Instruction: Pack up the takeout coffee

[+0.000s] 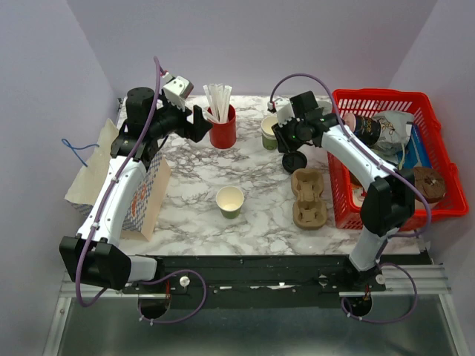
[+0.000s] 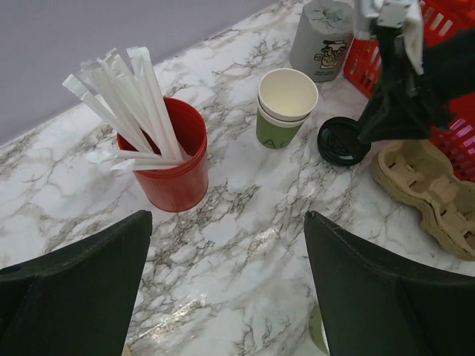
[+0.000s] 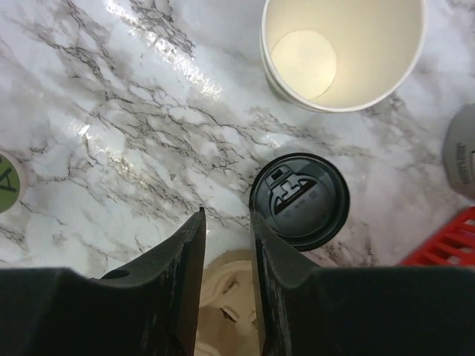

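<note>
A cream paper cup with a green band (image 1: 230, 201) stands upright and empty mid-table; its edge shows (image 3: 7, 182) at the left of the right wrist view. The round black lid (image 1: 295, 161) (image 3: 299, 200) (image 2: 343, 141) lies flat on the marble, apart from that cup. My right gripper (image 1: 292, 150) (image 3: 226, 213) hovers beside the lid, jaws a little apart with nothing between them; its right finger overlaps the lid's left edge. My left gripper (image 1: 200, 122) (image 2: 226, 215) is wide open and empty, just left of the red cup of straws.
A red cup of white straws (image 1: 222, 130) (image 2: 171, 156) and two stacked paper cups (image 1: 269, 131) (image 2: 286, 107) (image 3: 341, 48) stand at the back. The brown pulp tray (image 1: 308, 196) (image 2: 427, 185) lies right of centre, beside a red basket (image 1: 378, 94). A paper bag (image 1: 145, 196) lies left.
</note>
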### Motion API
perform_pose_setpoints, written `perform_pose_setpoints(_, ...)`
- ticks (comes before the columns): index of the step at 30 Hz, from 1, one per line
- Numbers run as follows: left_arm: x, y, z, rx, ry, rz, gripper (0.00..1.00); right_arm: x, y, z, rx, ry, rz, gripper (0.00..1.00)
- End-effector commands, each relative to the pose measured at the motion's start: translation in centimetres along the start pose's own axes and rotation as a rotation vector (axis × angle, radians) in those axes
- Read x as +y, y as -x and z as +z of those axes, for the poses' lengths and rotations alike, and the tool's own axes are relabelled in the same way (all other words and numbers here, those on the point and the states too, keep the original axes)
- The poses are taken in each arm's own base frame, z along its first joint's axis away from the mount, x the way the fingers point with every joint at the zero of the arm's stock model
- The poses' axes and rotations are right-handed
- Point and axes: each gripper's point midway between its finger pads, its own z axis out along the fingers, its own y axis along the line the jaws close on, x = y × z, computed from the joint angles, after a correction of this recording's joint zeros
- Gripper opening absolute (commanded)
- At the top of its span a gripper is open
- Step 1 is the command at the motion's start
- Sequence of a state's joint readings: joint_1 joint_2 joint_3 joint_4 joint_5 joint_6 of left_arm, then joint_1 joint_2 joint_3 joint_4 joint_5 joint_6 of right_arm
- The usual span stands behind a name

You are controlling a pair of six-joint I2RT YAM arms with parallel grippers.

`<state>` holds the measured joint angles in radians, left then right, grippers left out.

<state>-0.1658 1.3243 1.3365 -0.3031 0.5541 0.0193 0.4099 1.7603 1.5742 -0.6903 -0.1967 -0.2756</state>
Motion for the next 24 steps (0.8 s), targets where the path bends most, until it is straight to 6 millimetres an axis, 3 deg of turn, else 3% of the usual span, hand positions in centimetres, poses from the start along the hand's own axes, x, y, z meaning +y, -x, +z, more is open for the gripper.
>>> perform_pose_setpoints(1, -0.7, 0.5, -1.3, -0.019, -0.004, 0.046, 0.92, -0.2, -0.3, 1.8, 0.064, -0.064, 0.12, 0.36)
perform_pose_setpoints(4, -0.8, 0.6, -1.7, -0.022, -0.002, 0.055, 0.92, -0.1, -0.4, 2.9, 0.084, -0.075, 0.135, 0.34)
perform_pose_setpoints(13, -0.9, 0.5, -2.3, -0.035, 0.004, 0.033, 0.93, 1.2, -4.6, 6.0, 0.208, -0.045, 0.141, 0.33)
perform_pose_setpoints(24, -0.7, 0.4, -2.3, -0.046, 0.004, 0.005, 0.93, -1.0, -6.3, 7.5, 0.242, -0.184, 0.141, 0.28)
